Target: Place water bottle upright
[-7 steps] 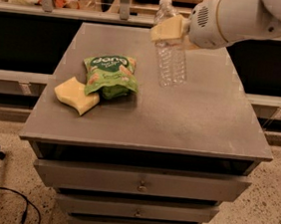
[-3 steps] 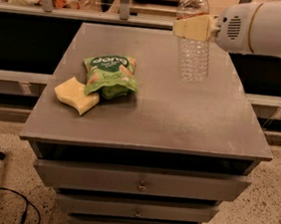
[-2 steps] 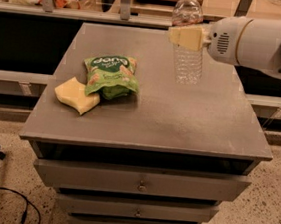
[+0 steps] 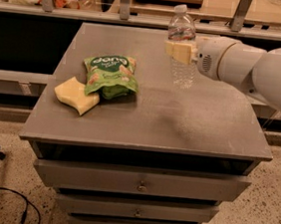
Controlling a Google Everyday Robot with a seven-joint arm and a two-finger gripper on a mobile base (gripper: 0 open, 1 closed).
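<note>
The water bottle (image 4: 181,58) is clear and ribbed, with a white cap and a pale label band near the neck. It stands upright at the far right part of the grey table (image 4: 144,119). My gripper (image 4: 180,51) reaches in from the right on a white arm and is shut on the bottle's upper body, its pale fingers (image 4: 177,52) across the front. Whether the bottle's base touches the table top I cannot tell.
A green snack bag (image 4: 110,74) lies on the left half of the table, partly over a yellow sponge (image 4: 75,94). Drawers sit under the table top. A shelf rail with cluttered items runs behind the table. A black cable lies on the floor at lower left.
The arm has carried the bottle right, then back a little left and lower. The bottle stays upright in the gripper. The bag and sponge have not moved.
</note>
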